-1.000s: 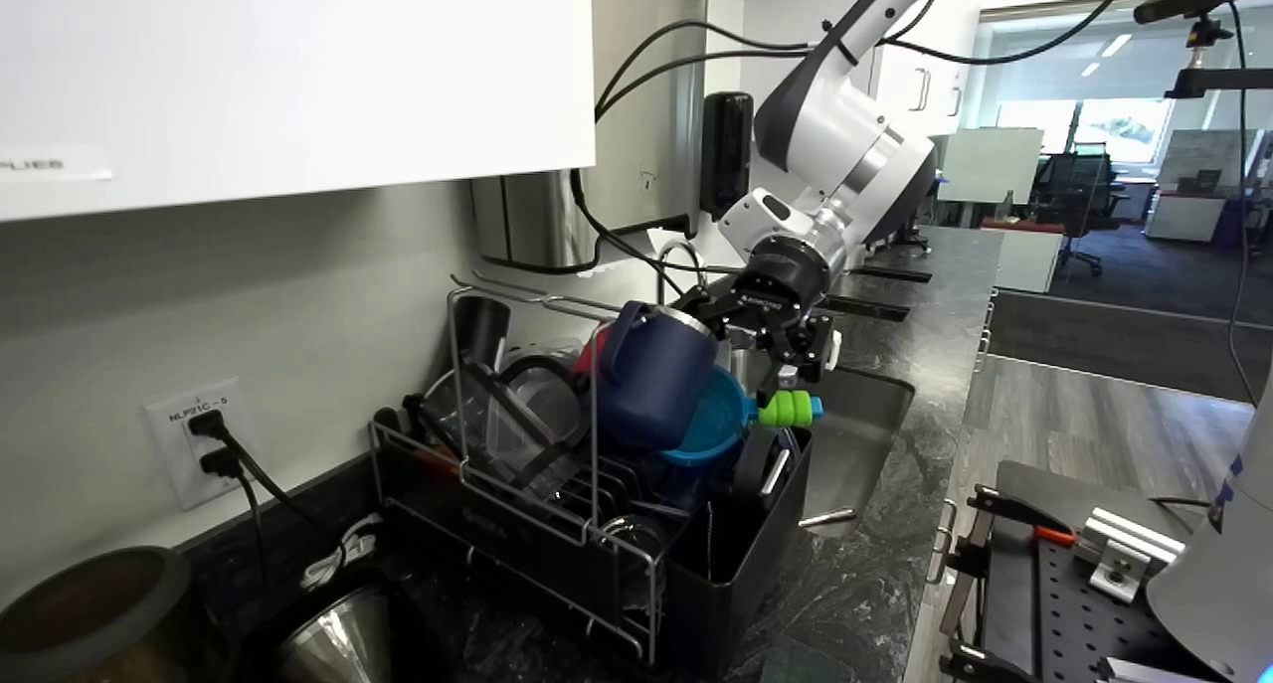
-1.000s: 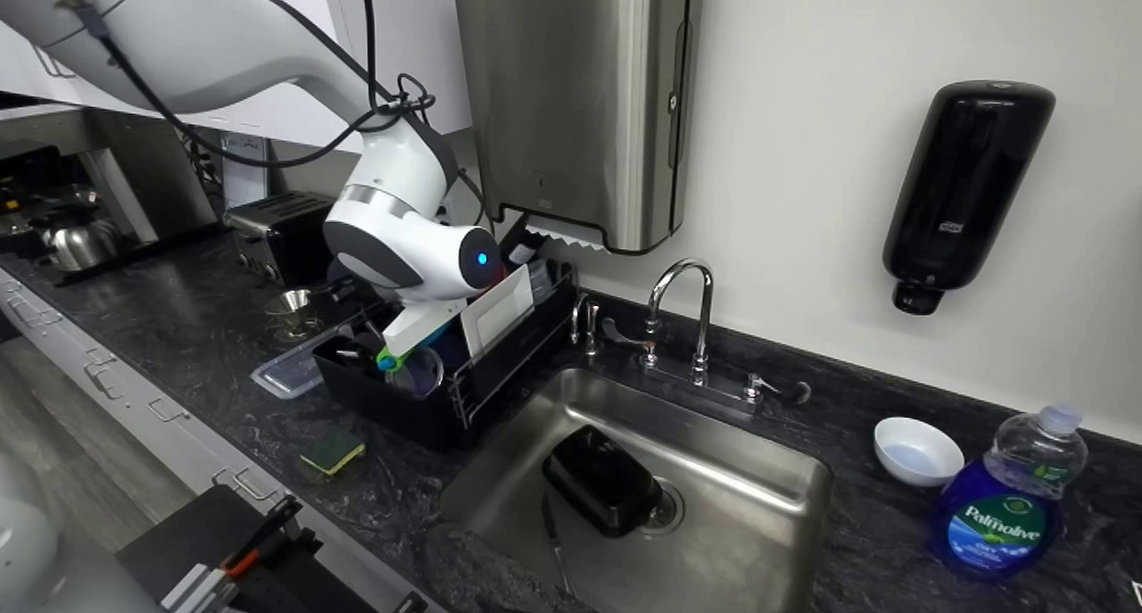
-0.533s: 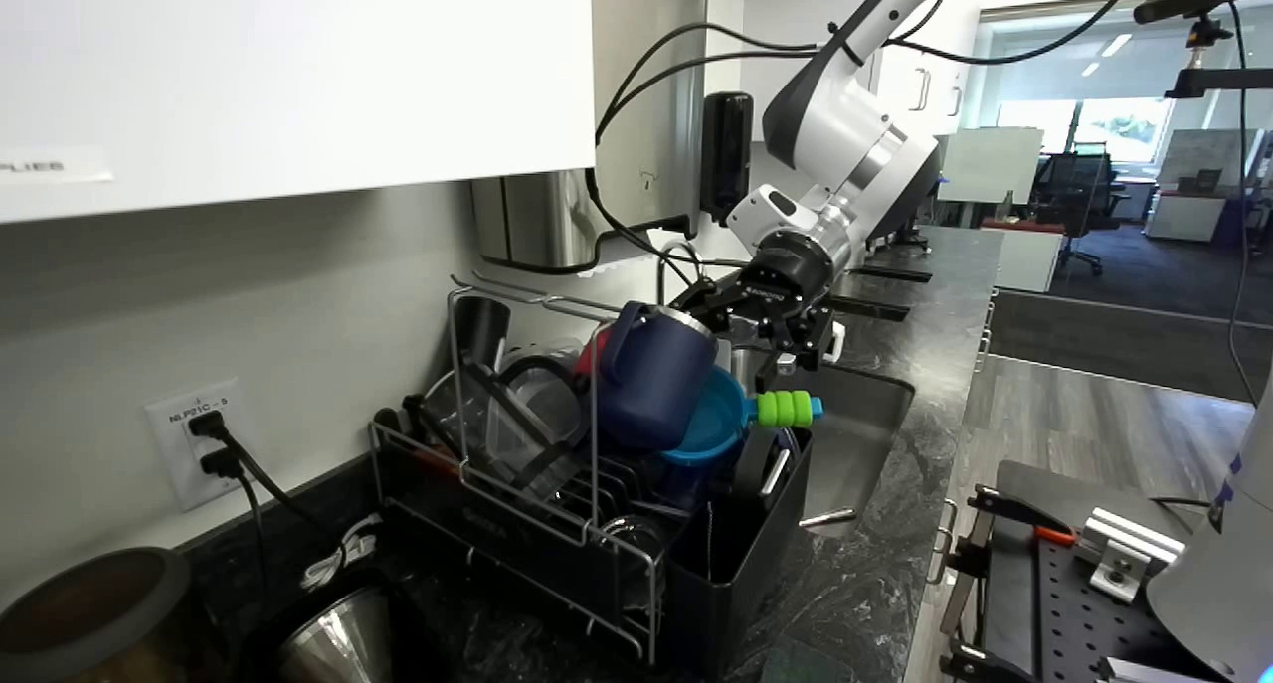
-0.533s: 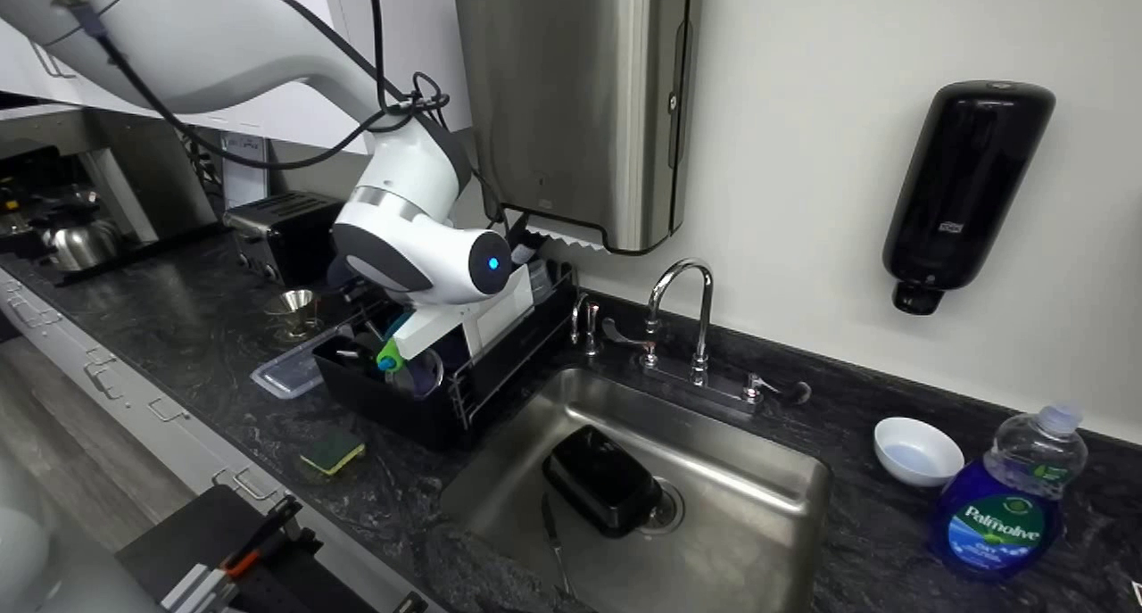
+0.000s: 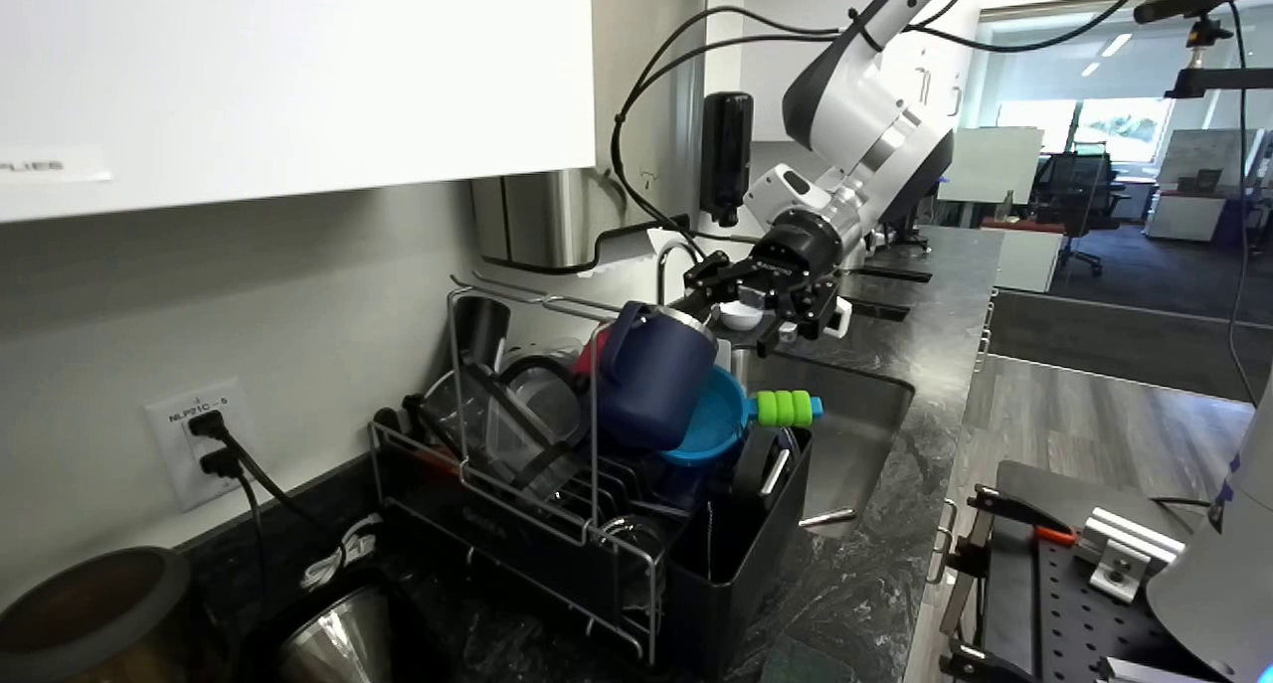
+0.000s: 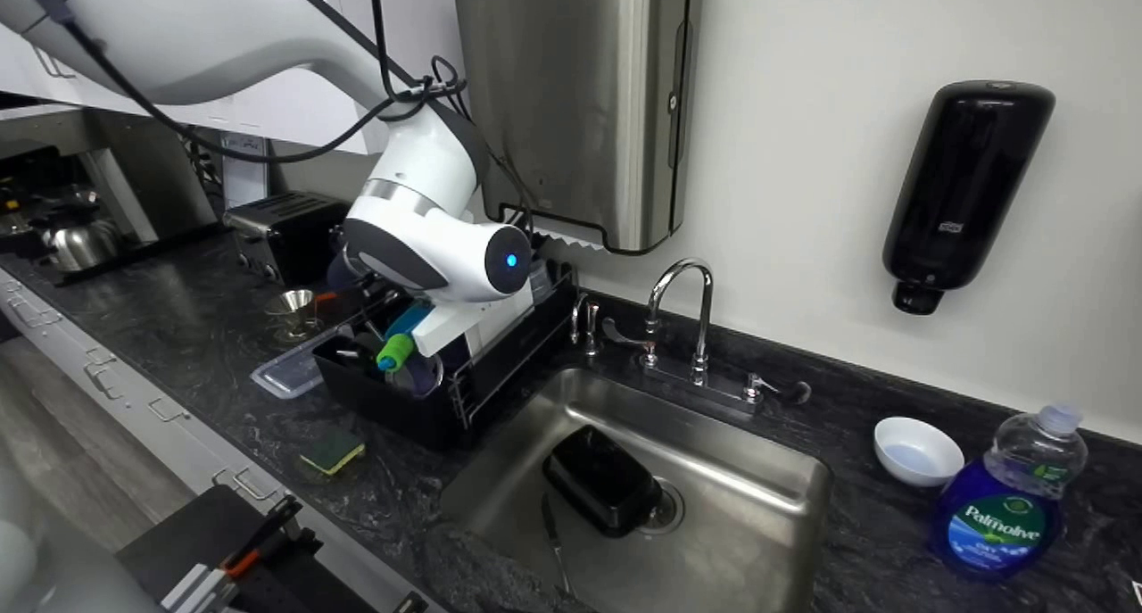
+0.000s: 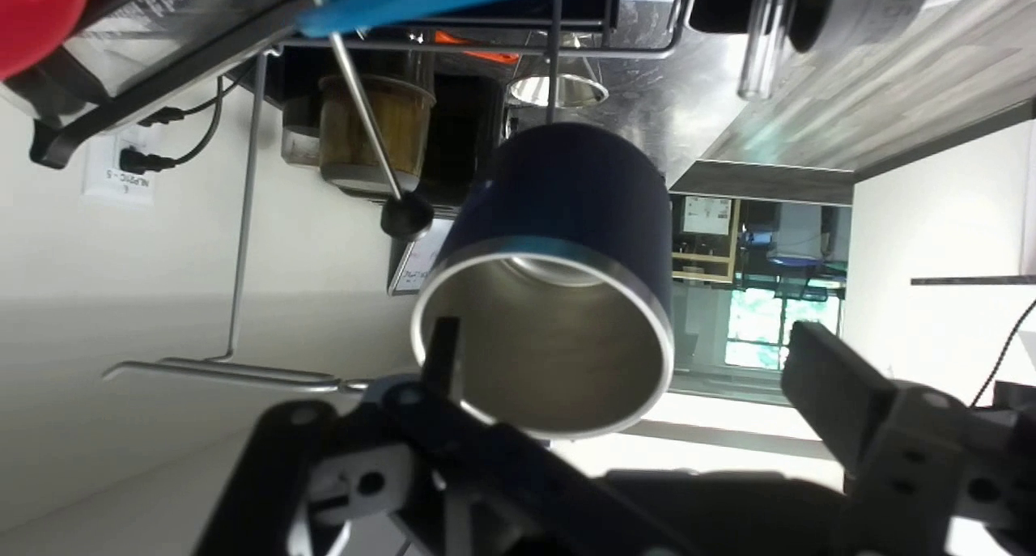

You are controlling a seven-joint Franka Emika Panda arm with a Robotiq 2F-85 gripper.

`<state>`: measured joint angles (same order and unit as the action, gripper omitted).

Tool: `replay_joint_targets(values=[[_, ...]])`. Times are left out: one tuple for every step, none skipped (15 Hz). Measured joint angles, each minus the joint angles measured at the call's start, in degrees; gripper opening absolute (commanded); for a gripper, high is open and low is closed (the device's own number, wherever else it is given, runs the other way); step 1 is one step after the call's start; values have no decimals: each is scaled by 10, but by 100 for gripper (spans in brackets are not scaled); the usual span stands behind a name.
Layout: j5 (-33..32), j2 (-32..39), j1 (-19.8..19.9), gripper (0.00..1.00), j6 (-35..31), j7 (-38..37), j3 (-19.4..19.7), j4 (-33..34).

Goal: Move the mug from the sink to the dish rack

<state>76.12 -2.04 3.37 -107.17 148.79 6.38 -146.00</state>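
Observation:
The dark blue mug (image 5: 656, 380) leans in the dish rack (image 5: 537, 554), handle up and mouth tilted toward my gripper (image 5: 731, 323). The gripper is open and holds nothing, just off the mug's rim. In the wrist view the mug (image 7: 566, 184) faces me with its steel mouth. One fingertip of the gripper (image 7: 623, 344) overlaps the mouth; I cannot tell if it is inside. The other finger (image 7: 838, 394) stands apart at the right. In an exterior view the arm hides most of the mug and gripper. The sink (image 6: 732, 550) holds no mug.
A blue bowl (image 5: 711, 420) with a green handle (image 5: 786, 408) sits beside the mug. Rack wires (image 7: 247, 216) rise near the gripper. A black dish (image 6: 602, 479) and a knife (image 6: 553, 537) lie in the sink. A towel dispenser (image 6: 571, 104) and faucet (image 6: 700, 310) stand close by.
The gripper has moved up and away from the mug, to the right in one exterior view, staying open. The mug has not moved.

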Motion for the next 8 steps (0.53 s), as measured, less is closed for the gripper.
replay_joint_targets(values=[[-2, -4, 4, 100, 2, 0, 3, 1], [-3, -7, 8, 100, 3, 0, 7, 1], [-6, -9, 12, 100, 6, 0, 11, 2], [-11, -10, 17, 100, 9, 0, 16, 4], [-18, -10, 23, 100, 14, 0, 22, 7], [-28, -11, 30, 100, 20, 0, 29, 10], [-38, -12, 37, 100, 25, 0, 36, 15], [-49, -13, 45, 100, 32, 0, 43, 20]])
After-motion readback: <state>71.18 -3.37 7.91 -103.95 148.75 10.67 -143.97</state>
